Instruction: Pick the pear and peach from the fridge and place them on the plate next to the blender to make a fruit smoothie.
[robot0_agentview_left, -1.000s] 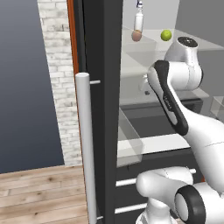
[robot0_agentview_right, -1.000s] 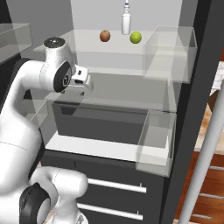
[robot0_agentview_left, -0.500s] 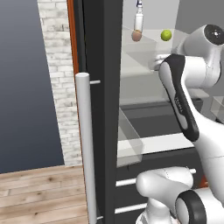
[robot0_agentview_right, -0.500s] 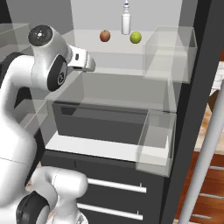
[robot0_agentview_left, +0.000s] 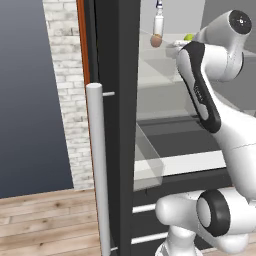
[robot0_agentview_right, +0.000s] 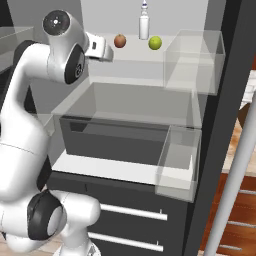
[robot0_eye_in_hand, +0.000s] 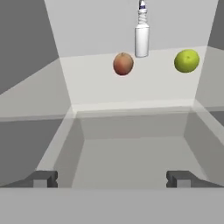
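The tall black fridge (robot0_agentview_right: 235, 75) stands open on a pale grey interior with clear glass shelves and bins. On the upper glass shelf (robot0_eye_in_hand: 131, 87) sit the small round pinkish-orange peach (robot0_eye_in_hand: 123, 64) and the roundish yellow-green pear (robot0_eye_in_hand: 187, 60), well apart, with a slim white bottle (robot0_eye_in_hand: 141, 38) just behind and between them. The pincer (robot0_eye_in_hand: 111, 178) is spread wide and holds nothing, short of the shelf and aimed a little below the fruit.

To do the reach well, I would raise the hand to shelf height, centre one fruit between the tips, and come in straight, since the bottle stands close to the peach and would tip easily.

The hand view shows both dark tips and the gap between them; the right base view shows the clear door bins (robot0_agentview_right: 192, 60); the left base view shows the long silver bar handle (robot0_agentview_left: 98, 165) and a brick wall (robot0_agentview_left: 62, 75).
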